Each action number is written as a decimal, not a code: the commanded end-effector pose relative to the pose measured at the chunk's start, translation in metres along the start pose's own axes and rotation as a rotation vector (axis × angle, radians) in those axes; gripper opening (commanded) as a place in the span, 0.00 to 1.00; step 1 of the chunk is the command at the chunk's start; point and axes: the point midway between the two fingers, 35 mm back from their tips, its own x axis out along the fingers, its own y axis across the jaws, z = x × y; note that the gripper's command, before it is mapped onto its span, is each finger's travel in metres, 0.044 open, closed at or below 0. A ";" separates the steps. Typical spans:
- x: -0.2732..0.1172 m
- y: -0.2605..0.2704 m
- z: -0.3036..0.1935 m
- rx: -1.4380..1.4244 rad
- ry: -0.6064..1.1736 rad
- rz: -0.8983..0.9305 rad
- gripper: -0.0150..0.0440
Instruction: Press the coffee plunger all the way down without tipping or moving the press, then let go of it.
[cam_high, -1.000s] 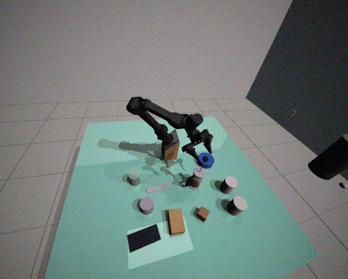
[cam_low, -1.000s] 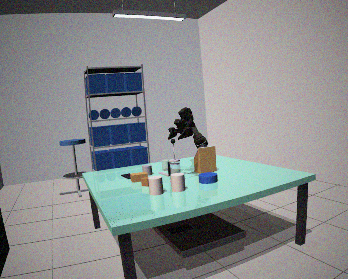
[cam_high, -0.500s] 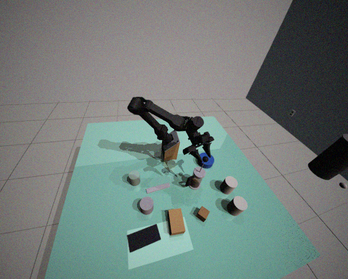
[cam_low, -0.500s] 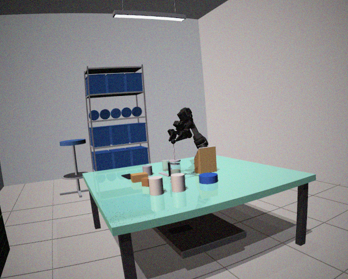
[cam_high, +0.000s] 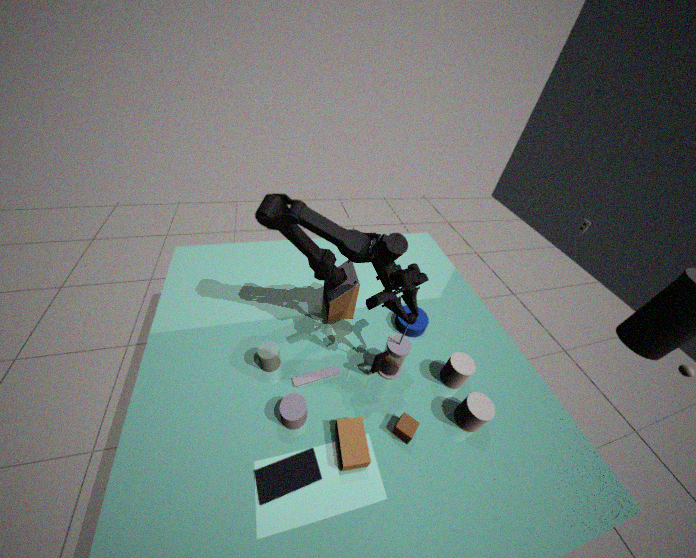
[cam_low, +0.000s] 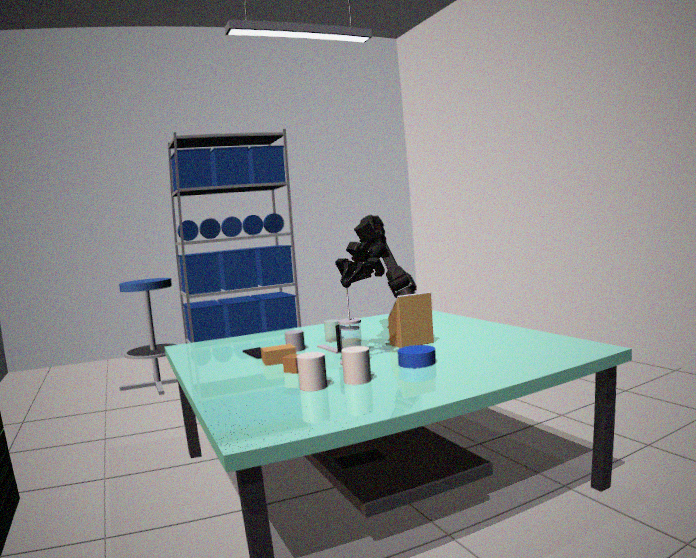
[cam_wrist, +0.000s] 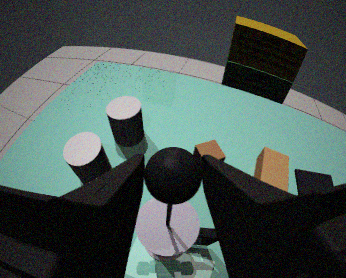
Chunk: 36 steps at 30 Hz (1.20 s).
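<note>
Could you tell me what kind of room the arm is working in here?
Probably a storeroom or workshop: a bare tiled room with a metal shelving rack of blue bins, a blue stool, and a green table under a strip light.

Glossy mint-green tabletop (cam_high: 522, 465); round black plunger knob (cam_wrist: 172, 174); flat blue disc (cam_low: 416, 355); tall orange block (cam_low: 413, 319); black hand (cam_wrist: 172, 171).

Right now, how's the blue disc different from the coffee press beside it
The blue disc is low, flat and solid blue; the coffee press is taller, with a pale lid and a thin rod rising from it. The disc sits untouched, while the gripper is shut on the plunger knob of the press. The press has a side handle; the disc has none. Both are round and stand on the teal table.
</note>
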 end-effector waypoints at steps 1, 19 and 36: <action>0.002 0.001 -0.002 -0.007 0.003 0.000 0.47; 0.022 0.003 -0.023 -0.006 0.005 0.002 0.47; 0.040 0.004 -0.045 -0.006 0.006 0.003 0.47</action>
